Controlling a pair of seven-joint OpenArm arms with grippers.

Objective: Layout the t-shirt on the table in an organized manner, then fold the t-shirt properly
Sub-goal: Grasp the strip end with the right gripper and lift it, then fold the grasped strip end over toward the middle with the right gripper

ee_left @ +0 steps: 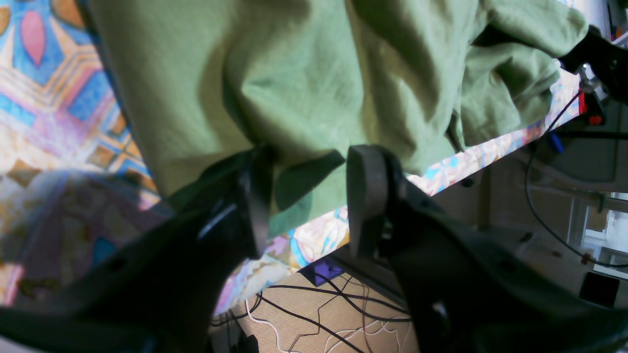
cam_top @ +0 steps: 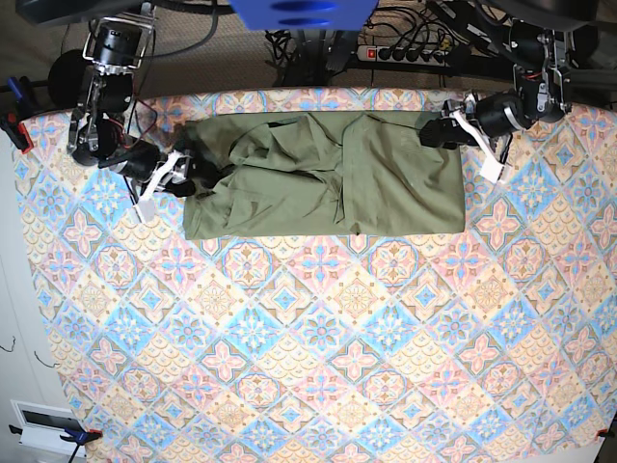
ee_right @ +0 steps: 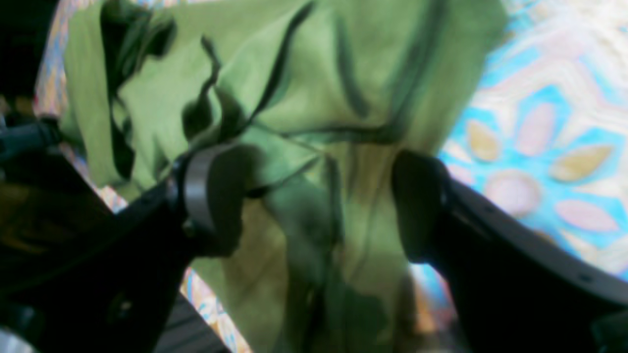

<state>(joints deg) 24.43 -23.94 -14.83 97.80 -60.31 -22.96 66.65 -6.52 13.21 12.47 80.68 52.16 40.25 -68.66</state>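
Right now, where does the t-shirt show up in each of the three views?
Left wrist: t-shirt fills the upper middle, above the jaws.
Right wrist: it fills the centre, behind the jaws.
Base: it lies top centre.
Shared landmark: the patterned table.

One olive-green t-shirt (cam_top: pixel 328 174) lies on one bench (cam_top: pixel 318 357) covered by a single patterned cloth. Two robot arms reach in, one from each side, so there are two grippers: the left gripper (cam_top: pixel 436 133) and the right gripper (cam_top: pixel 183 174). Beyond the bench's far edge one power strip (cam_top: pixel 410 54) shows, with several dark cables around it.
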